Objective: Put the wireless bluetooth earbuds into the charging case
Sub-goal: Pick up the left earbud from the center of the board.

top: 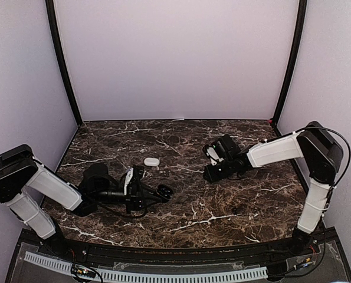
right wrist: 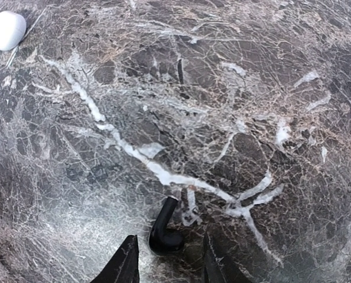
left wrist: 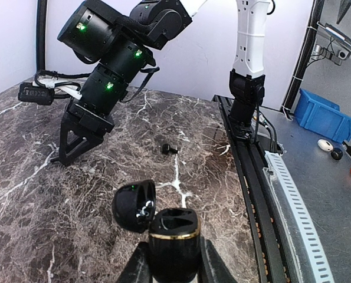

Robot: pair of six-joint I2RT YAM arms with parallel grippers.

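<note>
My left gripper is shut on a black charging case with a gold rim, held upright well above the table. Its lid hangs open to the left, and both sockets look empty. In the top view the case sits at the tip of my left gripper. My right gripper is open and low over the table, its fingers on either side of a black stemmed earbud that lies on the marble. A second small dark earbud lies on the table beyond the case.
A white pebble-shaped case lies closed at mid-table and also shows in the right wrist view. My right gripper is right of centre. A black rail runs along the table's near edge.
</note>
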